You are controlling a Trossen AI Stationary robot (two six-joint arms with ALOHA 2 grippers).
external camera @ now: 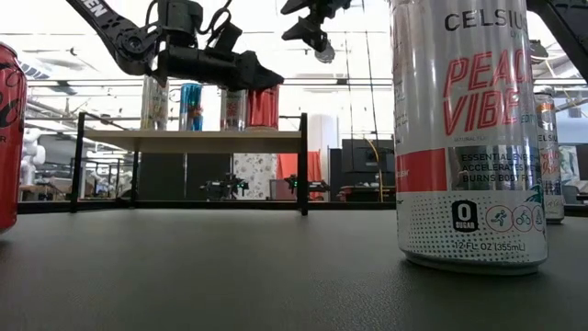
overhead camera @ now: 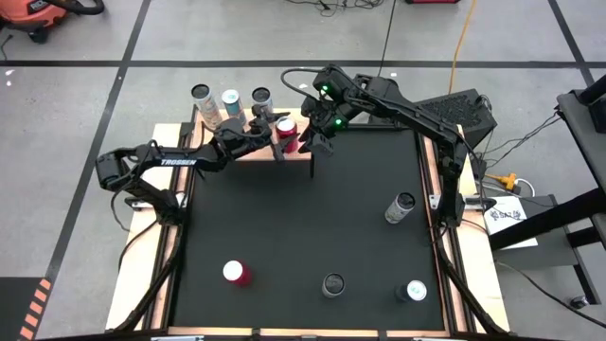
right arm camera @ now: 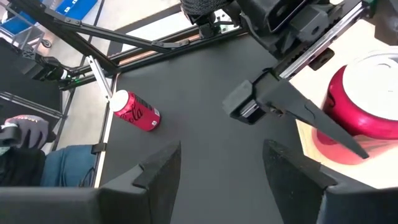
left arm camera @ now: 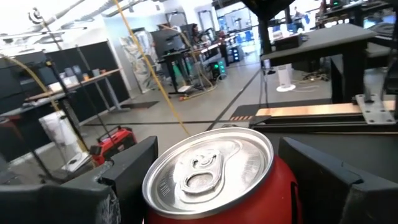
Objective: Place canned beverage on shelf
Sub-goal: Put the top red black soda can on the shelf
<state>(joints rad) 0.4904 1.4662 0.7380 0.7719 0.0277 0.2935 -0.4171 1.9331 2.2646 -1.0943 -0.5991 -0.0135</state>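
Observation:
A red can (overhead camera: pixel 285 126) stands upright on its base at the right end of the pale wooden shelf (overhead camera: pixel 256 154), which is at the table's far left. Three more cans (overhead camera: pixel 230 98) stand on the shelf to its left. My left gripper (overhead camera: pixel 281 133) reaches in level from the table's left. It is open, with one finger close on each side of the red can (left arm camera: pixel 217 180). My right gripper (right arm camera: pixel 217 168) hovers open and empty above the shelf's right end (right arm camera: pixel 311 140), beside the red can. My left gripper's fingers (left arm camera: pixel 134 171) lie level on both sides of the red can's upper wall (left arm camera: pixel 283 186), coming from the table's left. I cannot tell whether they touch it. The can stands upright with its base on the shelf (external camera: pixel 184 140).
Several cans are spread over the black table: a red one at the near left (overhead camera: pixel 235 273), a dark one and a white one near the front edge (overhead camera: pixel 332 284) (overhead camera: pixel 411 292) and one on the right (overhead camera: pixel 401 206). In the low view a tall white can (external camera: pixel 469 138) stands close to the camera.

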